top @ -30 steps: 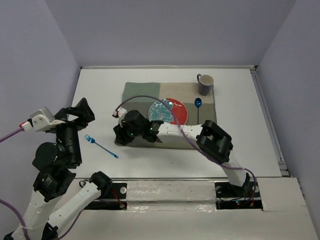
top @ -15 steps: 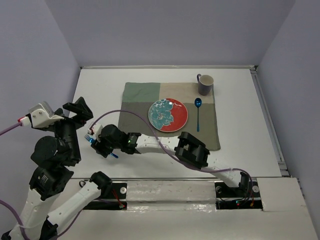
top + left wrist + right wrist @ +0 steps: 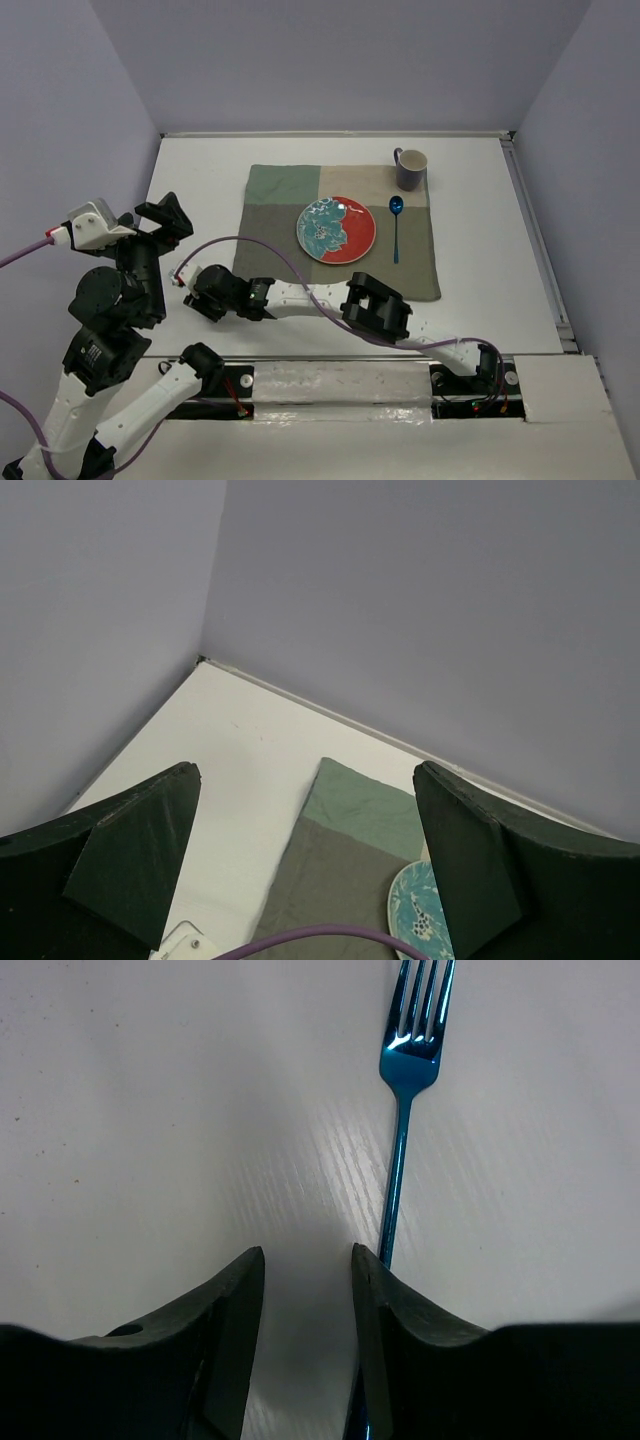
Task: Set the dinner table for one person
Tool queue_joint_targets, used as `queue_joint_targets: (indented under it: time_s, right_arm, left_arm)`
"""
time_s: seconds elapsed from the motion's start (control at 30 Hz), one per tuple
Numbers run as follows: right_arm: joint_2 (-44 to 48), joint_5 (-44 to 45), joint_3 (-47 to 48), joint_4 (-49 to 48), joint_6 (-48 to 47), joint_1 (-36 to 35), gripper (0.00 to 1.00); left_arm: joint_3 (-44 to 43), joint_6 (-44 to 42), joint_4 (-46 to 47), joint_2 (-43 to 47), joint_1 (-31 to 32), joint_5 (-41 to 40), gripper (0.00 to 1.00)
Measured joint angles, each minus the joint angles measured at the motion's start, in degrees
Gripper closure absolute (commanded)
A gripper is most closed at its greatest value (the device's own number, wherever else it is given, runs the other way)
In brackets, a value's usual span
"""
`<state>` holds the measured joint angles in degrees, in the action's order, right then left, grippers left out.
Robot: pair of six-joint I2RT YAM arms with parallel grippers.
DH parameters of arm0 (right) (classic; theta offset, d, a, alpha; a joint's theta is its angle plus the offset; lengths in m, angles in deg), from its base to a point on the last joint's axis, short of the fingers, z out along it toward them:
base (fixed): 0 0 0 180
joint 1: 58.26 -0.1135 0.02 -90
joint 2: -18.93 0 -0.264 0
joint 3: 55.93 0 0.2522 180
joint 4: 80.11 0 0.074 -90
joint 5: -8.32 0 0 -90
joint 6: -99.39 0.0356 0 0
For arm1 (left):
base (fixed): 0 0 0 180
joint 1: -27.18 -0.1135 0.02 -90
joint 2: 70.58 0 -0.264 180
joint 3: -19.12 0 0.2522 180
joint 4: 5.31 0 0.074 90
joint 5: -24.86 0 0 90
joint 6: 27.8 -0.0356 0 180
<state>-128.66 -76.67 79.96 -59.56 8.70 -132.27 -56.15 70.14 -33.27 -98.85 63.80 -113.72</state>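
Note:
The white dinner table [image 3: 200, 180] carries a green-and-beige mat [image 3: 275, 215] with a red and teal plate [image 3: 336, 229], a blue spoon [image 3: 396, 225] to its right and a grey mug [image 3: 410, 169] at the far right corner. My right gripper [image 3: 202, 300] reaches far left of the mat, low over the table. In the right wrist view it [image 3: 307, 1252] is slightly open with bare table between the fingers. The blue fork [image 3: 400, 1140] lies just outside the right finger [image 3: 400, 1330], tines pointing away. My left gripper [image 3: 165, 215] is open, empty and raised; it also shows in the left wrist view [image 3: 305, 830].
The right arm's purple cable [image 3: 250, 245] arcs over the mat's left edge. Grey walls close in the table at the back and both sides. A metal rail [image 3: 535, 240] runs along the table's right edge.
My right gripper has swept left from the mat's near-left part to the fork on the bare table and now covers it in the top view. The left arm has shifted only slightly.

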Motion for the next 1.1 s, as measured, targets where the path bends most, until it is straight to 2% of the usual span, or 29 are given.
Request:
queue_joint_targets:
  time_s: [0.27,0.43,0.73,1.1]
  right_arm:
    - [0.0,-0.3,-0.2,-0.8,-1.5,0.0,0.61]
    - [1.7,-2.0,-4.1,-4.3,-2.8,0.0,0.62]
    - [4.2,-0.6,-6.6,-7.8,-4.1,0.0,0.51]
    - [2.6,2.9,-2.4,-6.7,-3.5,0.9,0.50]
  left_arm:
    - [1.0,0.0,0.7,0.1,0.0,0.6,0.01]
    - [1.0,-0.2,1.1,0.3,0.0,0.8,0.01]
    - [1.2,-0.2,1.2,1.3,0.0,1.2,0.01]
    - [3.4,0.0,1.5,1.7,0.0,3.3,0.01]
